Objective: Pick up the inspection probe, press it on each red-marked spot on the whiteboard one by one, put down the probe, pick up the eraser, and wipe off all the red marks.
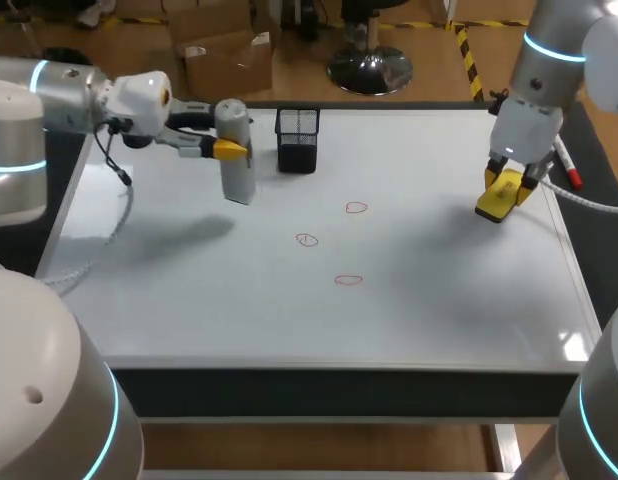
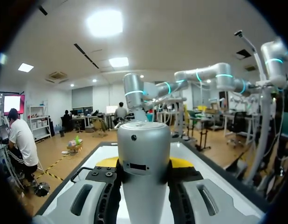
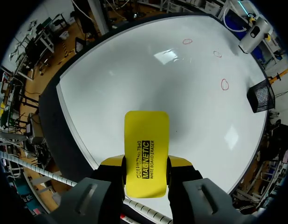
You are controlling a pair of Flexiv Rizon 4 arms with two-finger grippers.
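The whiteboard (image 1: 439, 310) covers most of the tabletop, and there is only 1. My 2 arms come over it from the 2 sides.

The left gripper (image 1: 232, 150) is over the far left part, and its fingers are closed on the sides of the 1 inspection probe (image 1: 239, 185), which stands upright and seems to be lifted off the board. The probe looks like smooth, stiff metal, probably not light and a little slippery. I judge a firm hold around the middle of the body is best.

1 black mesh holder (image 1: 297, 140) stands just beside the probe at the far edge.

The right gripper (image 1: 509, 185) is near the right edge, and its fingers clamp the 1 yellow eraser (image 1: 497, 200) by its long sides. The eraser seems light and rigid.

3 red marks (image 1: 356, 208) (image 1: 306, 240) (image 1: 348, 281) are in the middle of the board, not yet wiped.
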